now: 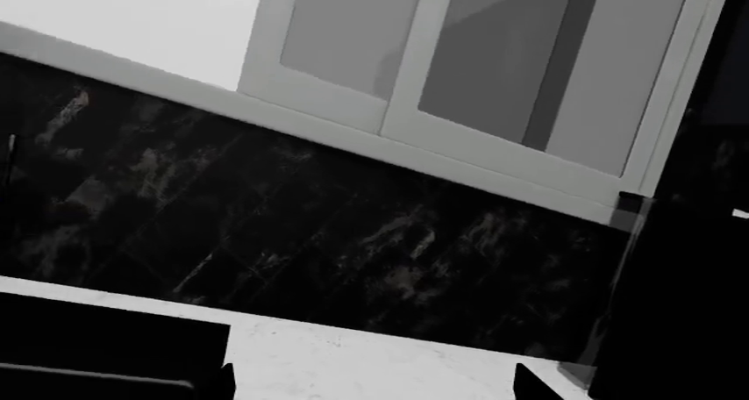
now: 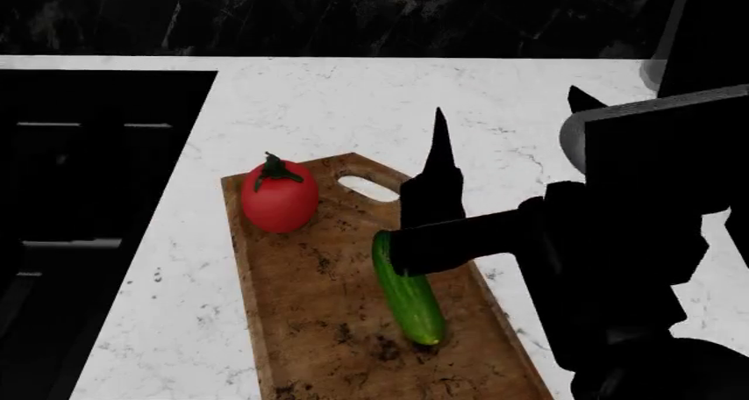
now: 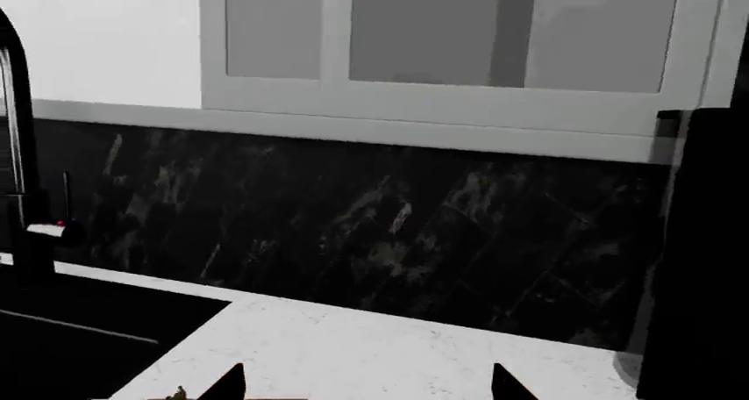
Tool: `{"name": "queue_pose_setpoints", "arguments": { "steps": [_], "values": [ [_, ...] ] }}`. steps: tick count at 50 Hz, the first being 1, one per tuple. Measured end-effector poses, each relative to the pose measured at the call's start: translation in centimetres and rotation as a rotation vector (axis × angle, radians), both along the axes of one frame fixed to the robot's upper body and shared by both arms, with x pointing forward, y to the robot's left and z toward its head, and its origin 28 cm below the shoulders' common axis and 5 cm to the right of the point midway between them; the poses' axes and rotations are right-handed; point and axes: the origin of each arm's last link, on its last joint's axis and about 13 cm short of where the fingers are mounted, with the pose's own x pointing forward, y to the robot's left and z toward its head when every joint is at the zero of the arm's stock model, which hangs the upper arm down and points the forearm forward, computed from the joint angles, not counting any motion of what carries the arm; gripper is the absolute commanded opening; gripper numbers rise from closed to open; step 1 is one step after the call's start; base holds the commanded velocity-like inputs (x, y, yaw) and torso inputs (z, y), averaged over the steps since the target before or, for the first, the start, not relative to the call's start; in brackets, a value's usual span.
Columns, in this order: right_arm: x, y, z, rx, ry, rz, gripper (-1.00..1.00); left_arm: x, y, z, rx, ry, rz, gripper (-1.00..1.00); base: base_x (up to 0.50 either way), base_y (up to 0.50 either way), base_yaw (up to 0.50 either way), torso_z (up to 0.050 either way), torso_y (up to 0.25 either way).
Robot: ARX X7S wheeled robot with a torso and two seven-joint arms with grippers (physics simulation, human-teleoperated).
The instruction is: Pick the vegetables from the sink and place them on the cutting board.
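I'm in a kitchen: black sink [image 2: 94, 198] sunk into white marbled counter [image 2: 351, 102], dark stone backsplash [image 3: 351, 233], glass-fronted wall cabinets [image 3: 445, 49], faucet [image 3: 17, 154] at the basin's edge.

1. White marbled stone countertop [image 2: 328, 102] with faint grey veins runs back to the wall.
2. Behind it stands a dark, almost black marble backsplash [image 3: 387, 233] streaked with pale veining.
3. Above the backsplash hang pale grey cabinets with framed panel doors [image 3: 457, 40].
4. Left of the cabinets is plain white wall [image 3: 105, 40].
5. Lighting is dim and even.
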Motion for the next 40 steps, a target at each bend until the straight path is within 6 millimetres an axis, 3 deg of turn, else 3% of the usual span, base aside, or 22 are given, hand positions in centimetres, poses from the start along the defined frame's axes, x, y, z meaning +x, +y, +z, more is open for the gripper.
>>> {"name": "queue_pose_setpoints", "arguments": {
  "steps": [20,40],
  "values": [
    [-4.8,-1.1,-1.4,0.104,-0.204,-0.04,1.0,-3.0,0.9,0.1,-0.083,-0.049,0.029,1.0,0.0,0.0,0.0,0.0,0.0],
    [-7.8,-1.4,-1.4,0.156,-0.35,-0.075,1.0,-4.8,1.3,0.4,-0.189,-0.181,-0.024,1.0,0.0,0.0,0.0,0.0,0.0]
  ]
}}
